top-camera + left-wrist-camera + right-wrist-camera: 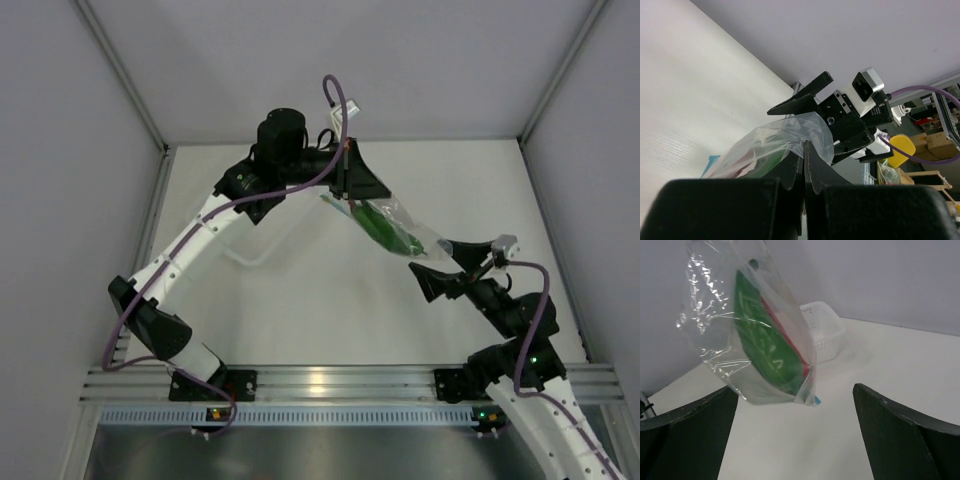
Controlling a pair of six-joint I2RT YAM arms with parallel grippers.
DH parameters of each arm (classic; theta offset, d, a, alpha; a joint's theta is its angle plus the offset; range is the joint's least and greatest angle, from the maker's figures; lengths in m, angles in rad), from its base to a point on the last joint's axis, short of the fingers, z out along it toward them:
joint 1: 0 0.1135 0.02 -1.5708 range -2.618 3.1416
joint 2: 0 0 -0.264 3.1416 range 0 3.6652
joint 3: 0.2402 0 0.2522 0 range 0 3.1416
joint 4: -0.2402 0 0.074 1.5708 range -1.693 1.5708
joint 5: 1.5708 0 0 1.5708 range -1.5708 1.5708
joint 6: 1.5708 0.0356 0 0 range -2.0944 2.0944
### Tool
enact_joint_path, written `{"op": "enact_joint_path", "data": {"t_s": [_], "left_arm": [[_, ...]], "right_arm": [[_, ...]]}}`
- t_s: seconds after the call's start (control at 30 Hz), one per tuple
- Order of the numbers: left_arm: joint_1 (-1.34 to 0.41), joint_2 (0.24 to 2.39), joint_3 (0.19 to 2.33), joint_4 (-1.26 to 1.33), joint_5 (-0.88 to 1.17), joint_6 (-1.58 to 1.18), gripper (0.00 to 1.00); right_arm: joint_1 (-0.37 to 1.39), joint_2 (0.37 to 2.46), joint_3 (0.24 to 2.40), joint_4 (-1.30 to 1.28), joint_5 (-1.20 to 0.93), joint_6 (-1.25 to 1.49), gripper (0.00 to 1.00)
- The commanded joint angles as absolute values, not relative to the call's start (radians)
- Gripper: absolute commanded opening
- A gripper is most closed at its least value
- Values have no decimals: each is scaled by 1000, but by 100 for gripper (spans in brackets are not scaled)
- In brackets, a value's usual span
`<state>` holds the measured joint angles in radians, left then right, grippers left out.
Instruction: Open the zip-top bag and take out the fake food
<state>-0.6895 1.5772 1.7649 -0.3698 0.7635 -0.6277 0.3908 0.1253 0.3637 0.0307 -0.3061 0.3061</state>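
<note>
1. While the left gripper (804, 155) holds the zip-top bag (760, 335) up off the table (300, 290), the task looks to be at its opening step: the bag is lifted and presented, with no sign of it being open.
2. The fake food (765, 352) is inside the bag, showing as a green mass with a red sliver along one side; individual pieces cannot be told apart.
3. The bag hangs slanting between the two arms, its high end at the left gripper and its low corner near the right gripper (428, 257).
4. A scrap of teal shows at the bag's other end, away from the right arm.
5. The left gripper's fingers are pressed together with clear plastic pinched between them.
6. The right gripper's fingers are spread wide and hold nothing; the bag's low corner sits just ahead of the gap, apparently untouched.
7. The next move likely calls for the right gripper to advance and pinch one lip near the low corner, thin and slippery as it is.
8. A white perforated basket (822, 332) stands on the table beyond the bag.
</note>
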Motion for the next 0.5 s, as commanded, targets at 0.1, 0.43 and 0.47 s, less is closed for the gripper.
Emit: {"op": "enact_joint_path", "data": {"t_s": [0.1, 0.43, 0.47], "left_arm": [[-680, 1568, 1767, -318, 798, -727, 0], [-683, 1582, 1760, -318, 838, -805, 0], [-683, 1582, 1755, -319, 839, -805, 0]], "right_arm": [[402, 307, 425, 191, -287, 230, 99], [448, 446, 393, 535, -429, 163, 99], [451, 459, 394, 554, -433, 152, 96]]}}
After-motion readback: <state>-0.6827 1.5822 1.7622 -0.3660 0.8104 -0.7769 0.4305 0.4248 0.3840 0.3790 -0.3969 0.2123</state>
